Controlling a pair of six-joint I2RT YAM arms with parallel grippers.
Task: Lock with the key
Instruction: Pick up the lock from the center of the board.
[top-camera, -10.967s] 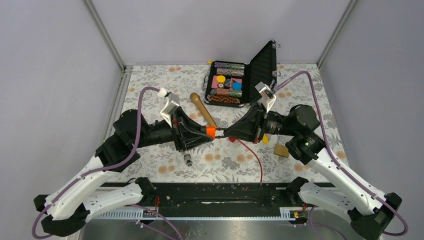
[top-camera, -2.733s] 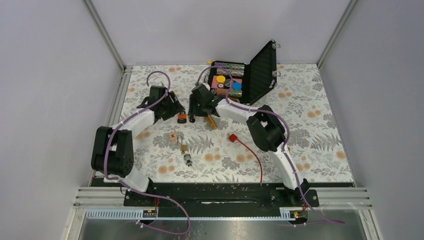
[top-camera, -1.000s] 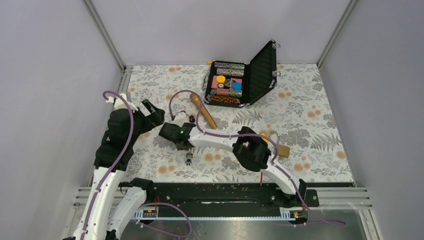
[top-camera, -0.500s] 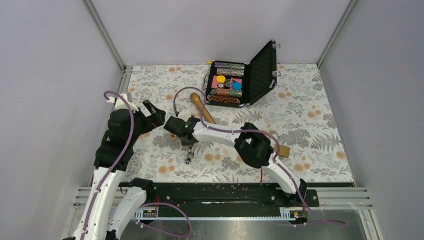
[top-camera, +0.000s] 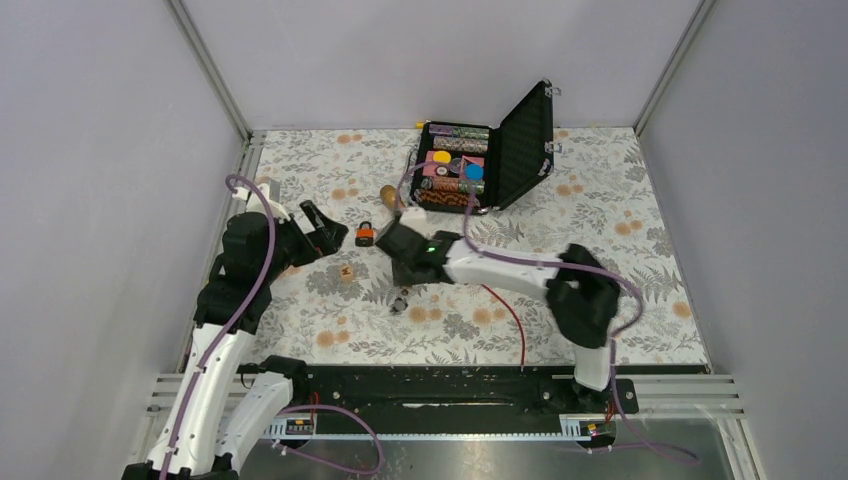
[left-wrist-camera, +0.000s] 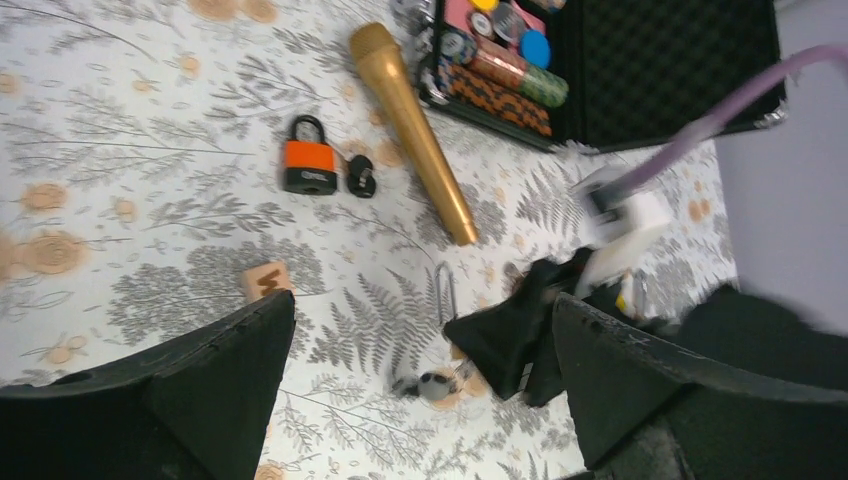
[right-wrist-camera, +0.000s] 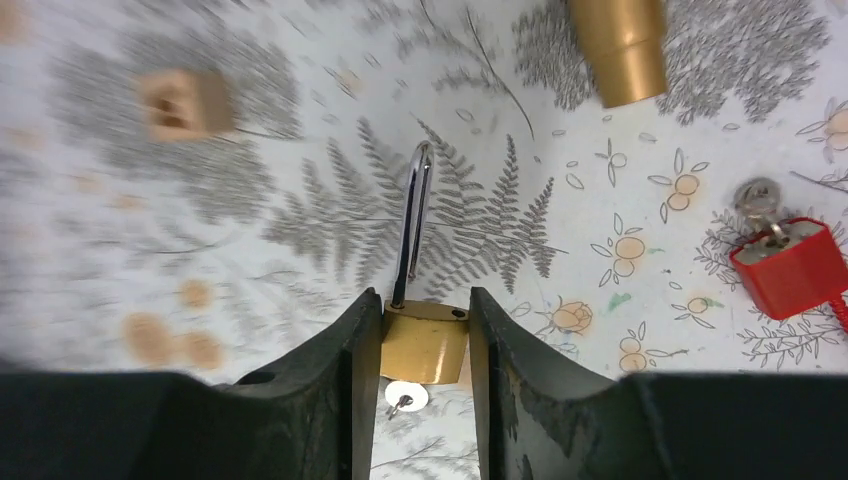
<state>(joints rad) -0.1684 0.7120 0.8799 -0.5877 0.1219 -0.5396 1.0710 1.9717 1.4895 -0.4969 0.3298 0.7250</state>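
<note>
My right gripper (right-wrist-camera: 425, 320) is shut on the body of a brass padlock (right-wrist-camera: 425, 342). Its steel shackle (right-wrist-camera: 412, 225) points away from me and stands swung open. Under the body show a small key (right-wrist-camera: 405, 397) and a pale ring. In the top view the right gripper (top-camera: 405, 268) is left of the mat's centre, with the key bunch (top-camera: 400, 300) just below it. My left gripper (top-camera: 320, 232) is wide open with nothing in it, to the left of the brass padlock (left-wrist-camera: 445, 292). The left wrist view shows the key bunch (left-wrist-camera: 435, 385) below the right gripper's fingers (left-wrist-camera: 520, 335).
An orange padlock (left-wrist-camera: 309, 165) with a black key (left-wrist-camera: 361, 177) beside it lies near a gold microphone (left-wrist-camera: 415, 130). A wooden block (left-wrist-camera: 265, 281) sits close by. A red padlock (right-wrist-camera: 790, 265) lies to the right on a red cord (top-camera: 505, 310). An open chip case (top-camera: 470, 165) stands at the back.
The right gripper has closed on the brass padlock and carried it a little to the right, uncovering the orange padlock. The left gripper shifted slightly right and stayed open.
</note>
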